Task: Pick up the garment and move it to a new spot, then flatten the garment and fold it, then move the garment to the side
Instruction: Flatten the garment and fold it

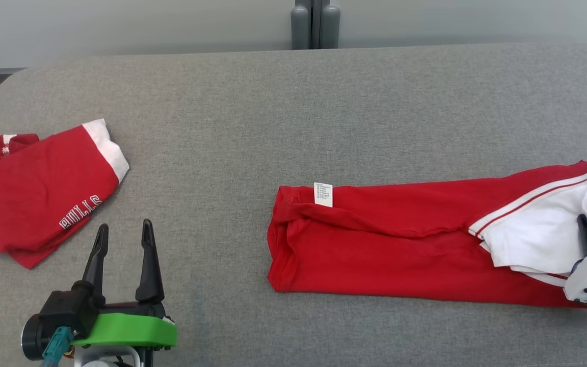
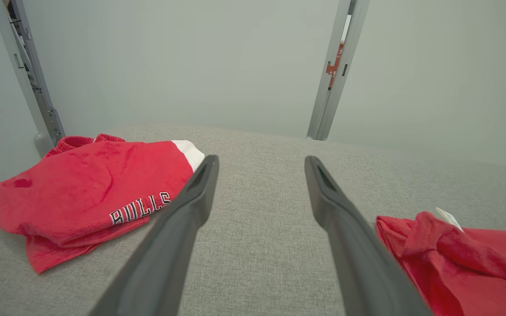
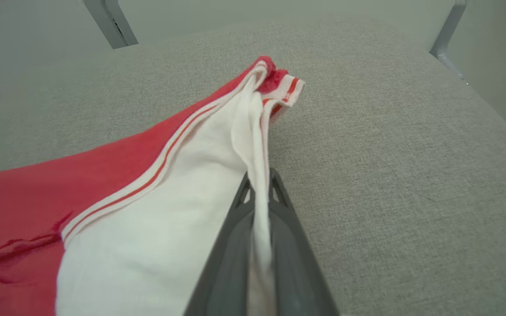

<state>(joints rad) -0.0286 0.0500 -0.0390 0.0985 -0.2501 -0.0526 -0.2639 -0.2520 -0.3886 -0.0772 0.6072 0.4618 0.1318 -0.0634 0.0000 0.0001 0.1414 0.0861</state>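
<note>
A red garment (image 1: 375, 244) with a white striped end lies folded lengthwise on the grey cushion, right of centre; a white label shows near its left end. Its red left end (image 2: 464, 259) also appears in the left wrist view. My right gripper (image 1: 586, 227) is shut on the white end of the garment (image 3: 218, 175), with cloth pinched between its fingers (image 3: 279, 228). My left gripper (image 1: 123, 237) stands open at the lower left, apart from the garment, with nothing between its fingers (image 2: 191, 197).
A second red garment (image 1: 33, 188) with "BULLS" lettering lies folded at the far left of the cushion (image 1: 293, 112); it shows again (image 2: 90, 188) beside my left fingers. Grey posts (image 1: 315, 23) stand behind the cushion's far edge.
</note>
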